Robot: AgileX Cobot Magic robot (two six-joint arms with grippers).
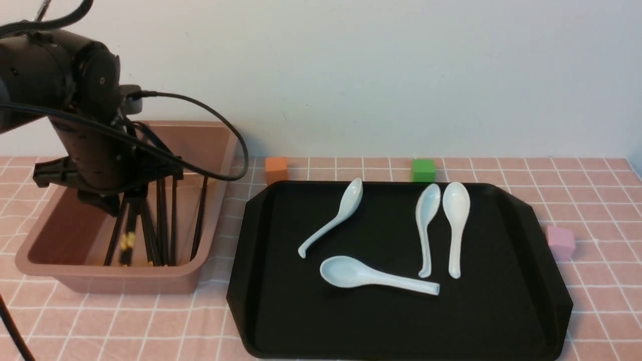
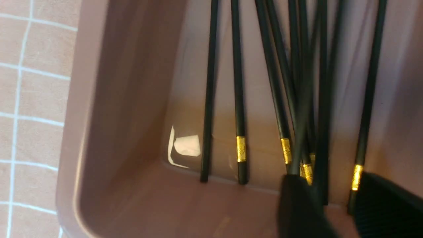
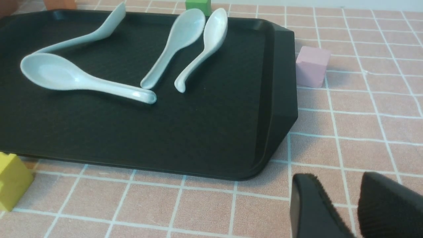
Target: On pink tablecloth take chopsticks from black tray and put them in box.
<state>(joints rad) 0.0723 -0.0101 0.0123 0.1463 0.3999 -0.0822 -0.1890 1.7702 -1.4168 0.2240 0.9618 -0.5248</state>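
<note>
Hanging over the box [image 1: 125,281], the left arm [image 1: 85,125] points the left gripper [image 2: 333,191] down into the bin's interior. Its two fingers [image 2: 297,208] stand clearly apart and clamp nothing; sticks on the bin floor show in the gap between them.

Chopsticks [image 2: 238,99]: several black sticks are inside the box. Their gold-banded ends rest at the seam where the floor meets the wall nearest the robot. The shafts run away toward the far wall and fan out slightly. One stick close to a finger is blurred, so its exact pose cannot be told.

Box position: on the pink tablecloth [image 1: 602,301], to the left of the black tray [image 1: 376,326] and near it, not touching.

Black tray contents: four white ceramic spoons [image 1: 376,278]. Two lie side by side, bowls toward the far rim.

Right gripper [image 3: 337,191]: it is near the tablecloth, off the tray's right near corner. Its fingers are parted, cloth shows between them, and they hold nothing.

Other items on the cloth:
- orange cube [image 1: 276,168] and green cube [image 1: 424,170], just behind the tray's far rim;
- pink cube [image 1: 560,242], just beside the tray's right edge;
- yellow cube [image 3: 11,180], by the tray's near edge.
</note>
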